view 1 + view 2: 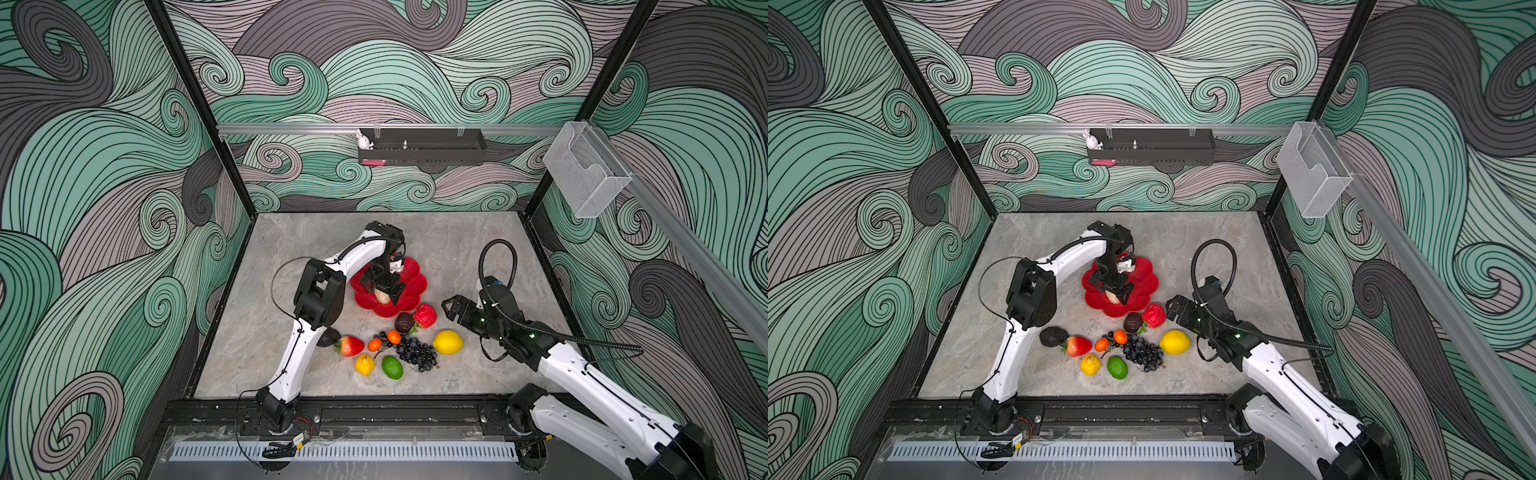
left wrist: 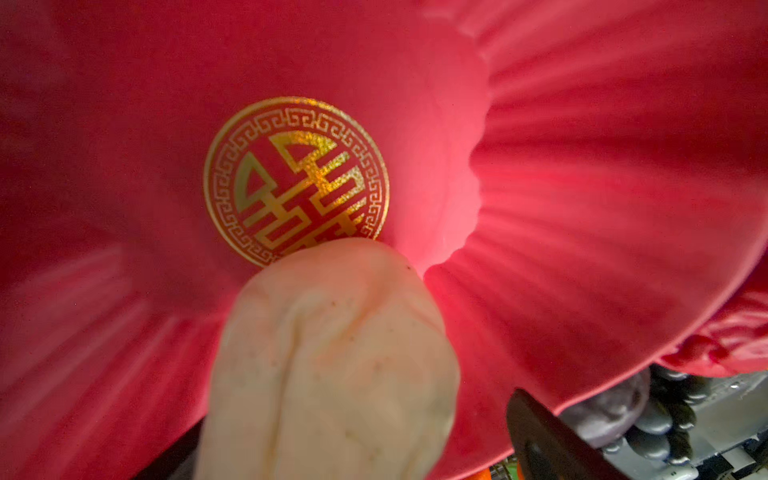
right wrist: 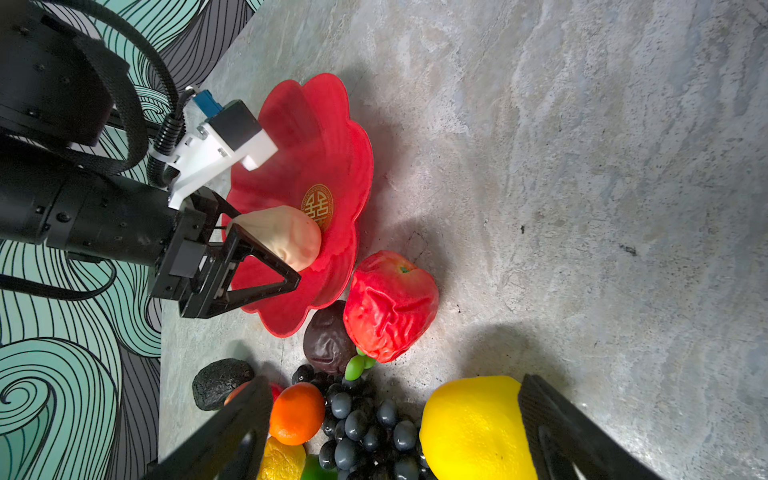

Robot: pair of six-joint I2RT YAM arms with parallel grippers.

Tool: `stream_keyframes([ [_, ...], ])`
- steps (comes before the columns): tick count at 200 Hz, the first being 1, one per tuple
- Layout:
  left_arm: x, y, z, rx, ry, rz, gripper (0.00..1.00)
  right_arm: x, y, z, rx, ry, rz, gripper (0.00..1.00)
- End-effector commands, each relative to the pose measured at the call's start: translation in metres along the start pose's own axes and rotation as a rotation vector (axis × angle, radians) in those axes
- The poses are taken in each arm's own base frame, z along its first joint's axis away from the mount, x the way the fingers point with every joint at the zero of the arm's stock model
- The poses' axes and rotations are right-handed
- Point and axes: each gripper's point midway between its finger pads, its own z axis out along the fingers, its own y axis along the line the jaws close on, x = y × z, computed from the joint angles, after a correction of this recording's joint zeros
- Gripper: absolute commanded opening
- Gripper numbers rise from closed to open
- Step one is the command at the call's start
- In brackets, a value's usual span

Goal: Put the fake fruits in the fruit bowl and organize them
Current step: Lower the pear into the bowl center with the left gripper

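The cream, lumpy plastic fruit lies inside the glossy red flower-shaped fruit bowl, on the slope beside the gold emblem. It sits between the spread jaws of the left end effector, which seems to grip nothing. A crooked lift could nudge the fruit over the shallow rim, or hook a petal and tip the bowl. The right end effector, also spread and empty, hovers near the crumpled red apple beside the rim. If both arms converge there, they may clash.
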Motion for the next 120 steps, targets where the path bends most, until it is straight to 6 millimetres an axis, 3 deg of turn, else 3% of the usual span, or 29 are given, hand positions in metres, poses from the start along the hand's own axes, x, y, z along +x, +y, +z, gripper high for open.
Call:
stream_keyframes([
  [1,-0.002,-0.003,-0.033,-0.016,-0.086,0.001,0.99,-0.002,0.0,0.0,0.004,-0.005,-0.009,0.94],
  [120,-0.003,-0.001,-0.044,-0.022,-0.137,-0.027,0.97,-0.004,-0.003,-0.003,0.018,-0.015,-0.026,0.94],
])
